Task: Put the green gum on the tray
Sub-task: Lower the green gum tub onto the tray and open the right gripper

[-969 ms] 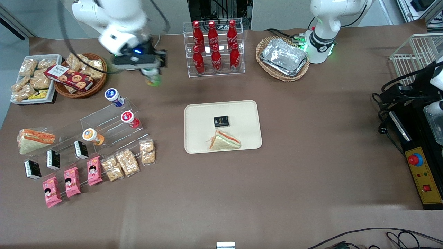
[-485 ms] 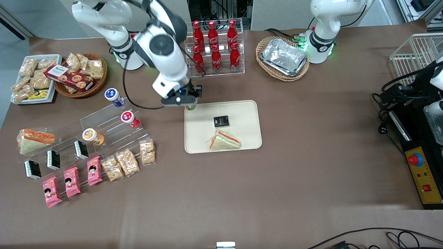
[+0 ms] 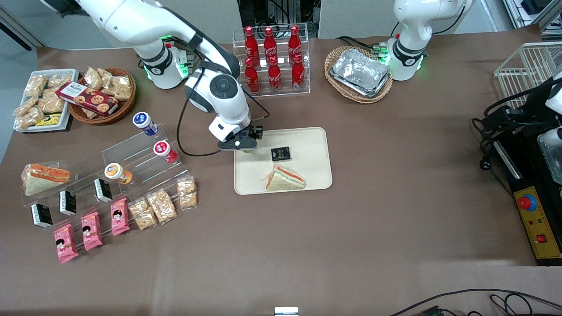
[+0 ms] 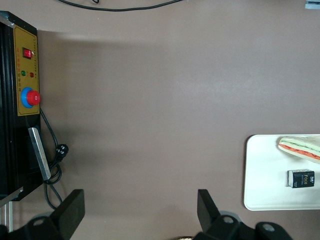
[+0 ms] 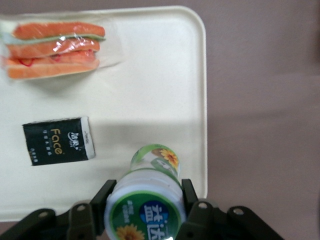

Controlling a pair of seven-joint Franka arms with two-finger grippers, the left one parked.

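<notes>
The gripper [image 3: 246,147] now hangs over the tray [image 3: 307,140], above its end toward the working arm, beside the small black packet [image 3: 280,154]. A second ago it was up by the snack basket, then at the tray's corner. The green gum [image 5: 150,197] (clamped between the fingers) has travelled with it and now sits low above the tray.

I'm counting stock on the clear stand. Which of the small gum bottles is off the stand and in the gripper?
The green gum, clamped in the gripper over the tray; the blue-lidded, red and orange bottles sit on the stand.
</notes>
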